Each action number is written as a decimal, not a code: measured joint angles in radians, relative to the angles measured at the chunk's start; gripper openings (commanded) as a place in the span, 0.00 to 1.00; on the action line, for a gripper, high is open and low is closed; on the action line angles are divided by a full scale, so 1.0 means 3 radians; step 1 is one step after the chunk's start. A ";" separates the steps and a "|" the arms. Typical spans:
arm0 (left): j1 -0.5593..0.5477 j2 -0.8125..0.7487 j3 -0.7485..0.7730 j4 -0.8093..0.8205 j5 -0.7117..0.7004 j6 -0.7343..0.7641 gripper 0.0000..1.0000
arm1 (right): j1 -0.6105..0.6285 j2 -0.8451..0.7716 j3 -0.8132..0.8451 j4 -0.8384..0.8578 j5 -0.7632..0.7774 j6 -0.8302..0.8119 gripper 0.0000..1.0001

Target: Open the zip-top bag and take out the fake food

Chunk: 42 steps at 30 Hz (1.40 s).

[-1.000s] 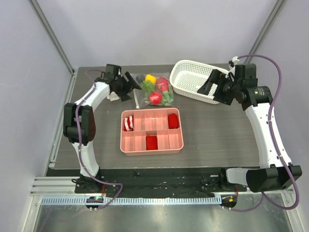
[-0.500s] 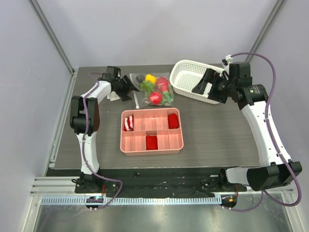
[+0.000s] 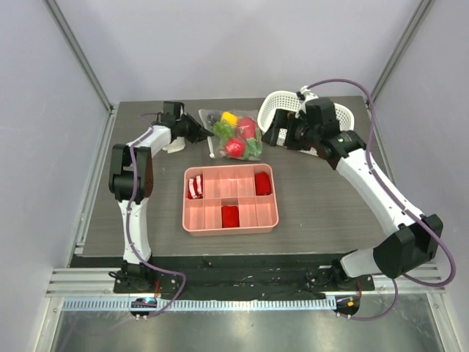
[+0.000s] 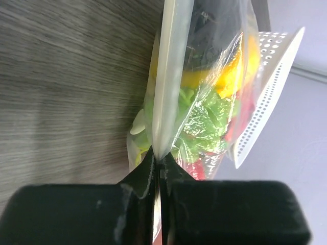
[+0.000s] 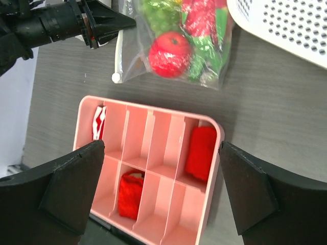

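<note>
Starting the opening step; bag looks unopened. Pink tray [image 3: 192,220] sits nearest. Behind it the zip-top bag [image 3: 234,136] lies on the table [image 3: 330,198], fake food [image 5: 168,53] inside. Left gripper [image 4: 156,164] is clamped on the zip strip [image 4: 166,76]. Right gripper [image 5: 161,153] hovers wide apart and empty; next it likely needs the opposite lip. White basket [image 3: 275,106] farthest.

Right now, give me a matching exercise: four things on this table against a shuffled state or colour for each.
1 bag
2 tray
3 basket
4 right fingers

A open, above the table
B pinched at its edge by the left fingers
C white, with holes
D pink, holding red cloths

Pairs: 1-B, 2-D, 3-C, 4-A
</note>
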 measured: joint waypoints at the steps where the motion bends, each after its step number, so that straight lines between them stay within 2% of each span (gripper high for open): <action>1: 0.0000 -0.0006 0.0000 0.0017 -0.0001 -0.0050 0.00 | 0.0057 0.0041 -0.0064 0.0158 0.0051 -0.0050 1.00; 6: -0.0001 -0.0127 0.0000 0.0009 -0.0036 -0.0341 0.00 | 0.0192 0.0249 -0.0289 0.0774 0.0122 -0.0347 1.00; 10: -0.0039 -0.0360 0.0022 -0.0001 -0.0123 -0.0732 0.00 | 0.0264 0.0351 -0.0703 0.1527 0.0100 -0.0768 0.99; 13: -0.0088 -0.0509 0.0064 -0.0060 -0.0244 -0.0936 0.00 | 0.0296 0.0454 -0.0814 0.1873 0.0066 -0.0966 0.91; 14: -0.0114 -0.0577 0.0065 -0.0098 -0.0306 -0.1012 0.00 | 0.0313 0.0505 -0.0825 0.2010 0.0041 -0.1035 0.83; 19: -0.0277 -0.0852 0.0098 -0.0449 -0.0557 -0.1418 0.00 | 0.0492 0.0716 -0.0938 0.2682 -0.0074 -0.1403 0.85; 24: -0.0427 -0.0980 0.0114 -0.0724 -0.0765 -0.1722 0.00 | 0.0673 0.0890 -0.0983 0.3141 -0.0168 -0.1546 0.86; 30: -0.0491 -0.0987 0.0114 -0.0792 -0.0776 -0.1897 0.00 | 0.0708 0.0949 -0.1236 0.3676 -0.0121 -0.1565 0.75; 31: -0.0491 -0.0987 0.0114 -0.0796 -0.0774 -0.1906 0.00 | 0.0708 0.0969 -0.1236 0.3738 -0.0109 -0.1563 0.65; 34: -0.0490 -0.0987 0.0117 -0.0818 -0.0768 -0.1934 0.00 | 0.0706 0.1050 -0.1293 0.4096 -0.0055 -0.1545 0.49; 36: -0.0490 -0.0987 0.0120 -0.0837 -0.0765 -0.1958 0.00 | 0.0706 0.1095 -0.1328 0.4239 -0.0031 -0.1542 0.47; 38: -0.0490 -0.0988 0.0120 -0.0842 -0.0767 -0.1970 0.00 | 0.0706 0.1164 -0.1328 0.4341 -0.0023 -0.1540 0.37; 39: -0.0490 -0.0988 0.0120 -0.0843 -0.0767 -0.1971 0.00 | 0.0706 0.1191 -0.1330 0.4386 -0.0020 -0.1539 0.30; 40: -0.0490 -0.0988 0.0120 -0.0842 -0.0767 -0.1971 0.00 | 0.0706 0.1214 -0.1333 0.4426 -0.0019 -0.1541 0.16; 42: -0.0490 -0.0988 0.0120 -0.0832 -0.0754 -0.1965 0.01 | 0.0706 0.1259 -0.1334 0.4503 -0.0024 -0.1551 0.01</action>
